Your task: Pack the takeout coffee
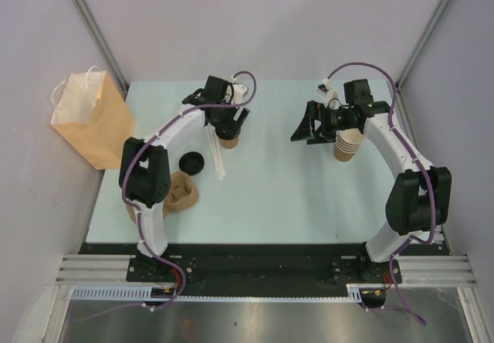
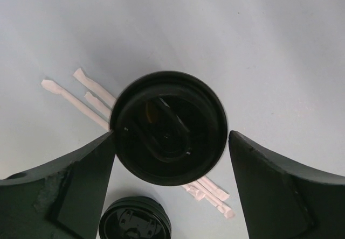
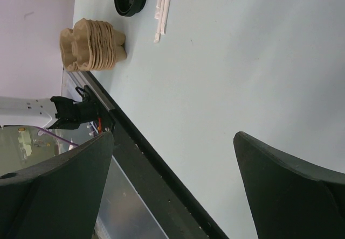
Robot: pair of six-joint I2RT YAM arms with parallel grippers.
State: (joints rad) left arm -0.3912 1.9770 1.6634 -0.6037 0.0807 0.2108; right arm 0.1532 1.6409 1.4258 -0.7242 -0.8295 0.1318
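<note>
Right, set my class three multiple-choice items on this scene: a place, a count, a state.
1. Where is the paper bag? A far left B beside the right arm C centre
2. How many black lids show? A one B two C four
3. The right gripper is: A open, empty B shut on a cup C shut on a lid
Answers: 1 A, it stands far left in the top view. 2 B, one caps the takeout coffee, one loose lid lies nearby. 3 A, fingers apart, nothing between.
</note>
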